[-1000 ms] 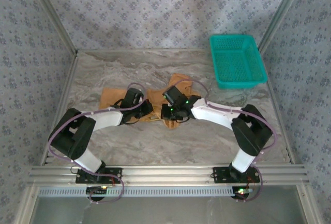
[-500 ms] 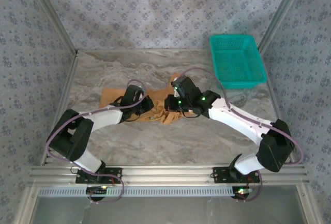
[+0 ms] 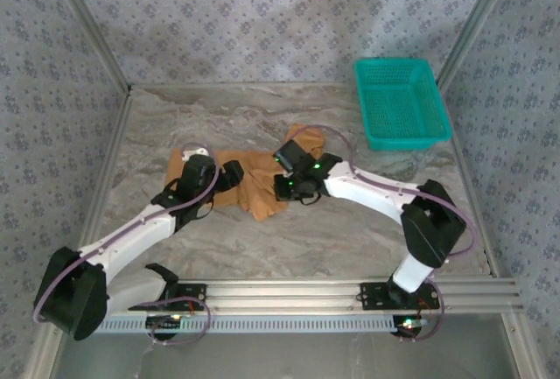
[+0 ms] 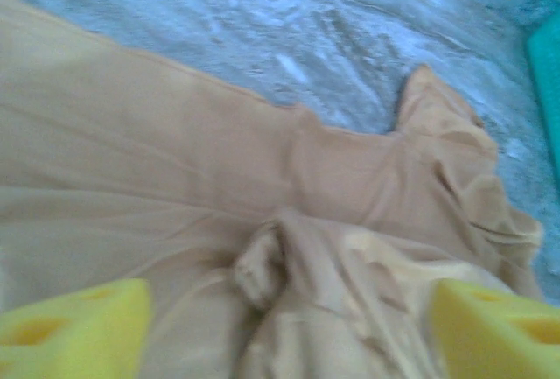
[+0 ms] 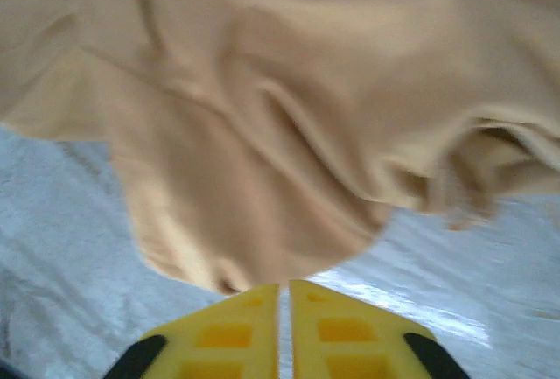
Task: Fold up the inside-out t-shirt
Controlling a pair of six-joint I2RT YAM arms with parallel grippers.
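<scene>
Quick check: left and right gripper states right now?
Left gripper: open, fingers spread over the t-shirt, holding nothing.
Right gripper: closed, holding nothing, above the t-shirt's edge.

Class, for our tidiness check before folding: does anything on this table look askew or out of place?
The t-shirt is rumpled at mid-table, not flat: its creases bunch into a wad just ahead of the open left tool. The basket sits upright, unremarkable.

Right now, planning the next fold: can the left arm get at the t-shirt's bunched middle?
Probably yes: the left end effector hangs open just over the t-shirt, the bunched fold lying between its fingers, nothing covering it.
</scene>
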